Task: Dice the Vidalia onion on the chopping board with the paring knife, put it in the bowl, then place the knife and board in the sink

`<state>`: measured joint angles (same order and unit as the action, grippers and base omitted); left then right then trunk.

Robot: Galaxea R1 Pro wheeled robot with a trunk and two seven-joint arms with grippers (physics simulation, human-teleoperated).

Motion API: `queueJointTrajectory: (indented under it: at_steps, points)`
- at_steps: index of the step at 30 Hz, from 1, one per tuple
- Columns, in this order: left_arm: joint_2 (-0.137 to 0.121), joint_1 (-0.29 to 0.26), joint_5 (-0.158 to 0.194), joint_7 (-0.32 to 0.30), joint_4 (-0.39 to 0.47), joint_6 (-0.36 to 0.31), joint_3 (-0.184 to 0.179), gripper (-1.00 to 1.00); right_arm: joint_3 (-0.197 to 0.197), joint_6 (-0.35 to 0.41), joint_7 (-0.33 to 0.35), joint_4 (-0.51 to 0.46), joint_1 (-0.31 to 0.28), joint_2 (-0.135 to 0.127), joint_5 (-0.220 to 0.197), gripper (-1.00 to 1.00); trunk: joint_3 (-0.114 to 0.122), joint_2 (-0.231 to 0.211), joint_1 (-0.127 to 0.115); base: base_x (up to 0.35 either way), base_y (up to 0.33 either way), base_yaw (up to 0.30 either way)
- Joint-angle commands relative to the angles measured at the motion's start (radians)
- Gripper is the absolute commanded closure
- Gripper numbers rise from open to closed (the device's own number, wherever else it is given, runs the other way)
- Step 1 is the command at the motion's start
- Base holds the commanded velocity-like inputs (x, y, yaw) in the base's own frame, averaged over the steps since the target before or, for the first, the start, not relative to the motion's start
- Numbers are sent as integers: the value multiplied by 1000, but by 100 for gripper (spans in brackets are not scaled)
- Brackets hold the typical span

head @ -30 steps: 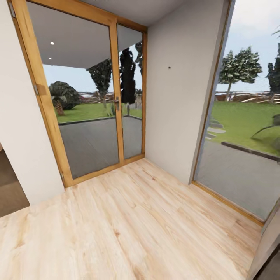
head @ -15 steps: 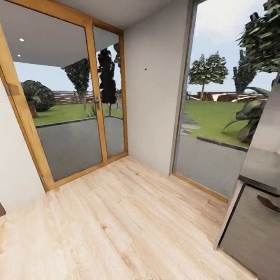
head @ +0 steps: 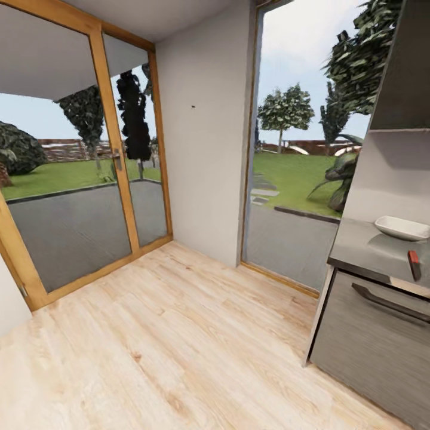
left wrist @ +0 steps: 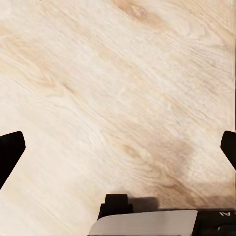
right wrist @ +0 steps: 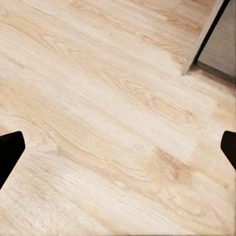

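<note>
The head view looks forward and down across the wooden floor (head: 179,340) toward glazed doors (head: 89,179), with the countertop (head: 370,254) at its right edge. Both wrist views face down close over that same floor (left wrist: 118,98) (right wrist: 108,128); the right wrist view also catches a cabinet corner (right wrist: 209,37).

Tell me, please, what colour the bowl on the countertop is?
White; the bowl shows best in the head view.

At the right edge of the head view, a glossy grey steel-like countertop (head: 364,254) with a straight front edge tops a dark grey cabinet. On it, near the back, sits a small white squarish bowl (head: 401,227) with flaring sides, upright. Nearer the front edge lies the red-orange handle of a slim paring knife (head: 414,265), apart from the bowl; its blade cannot be made out.
</note>
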<state>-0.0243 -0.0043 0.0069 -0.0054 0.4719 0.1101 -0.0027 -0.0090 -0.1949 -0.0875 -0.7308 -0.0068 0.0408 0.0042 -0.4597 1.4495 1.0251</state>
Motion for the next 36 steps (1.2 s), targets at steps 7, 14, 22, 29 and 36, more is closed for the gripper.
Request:
queueJointTrajectory:
  at_steps: [7,14,22,29,36]
  points:
    - [0,0,-1,-1,-7,5,0,-100,-1,-3,-3,1,-1,1,0,-100,-1,1,0,0,0,-239]
    - [0,0,-1,-1,-7,5,0,-100,-2,-3,-3,1,0,1,0,-100,-1,1,0,0,0,-258]
    - [0,0,-1,-1,-7,5,0,-100,-2,-3,-3,1,-1,1,0,-100,-1,1,0,0,0,-274]
    - [0,0,-1,-1,-7,6,0,-100,-2,-3,-4,1,-1,1,0,-100,-1,1,0,0,0,-278]
    - [7,0,-1,0,-7,6,0,-100,-2,-3,-5,1,-1,1,0,-100,-1,1,0,0,0,-278]
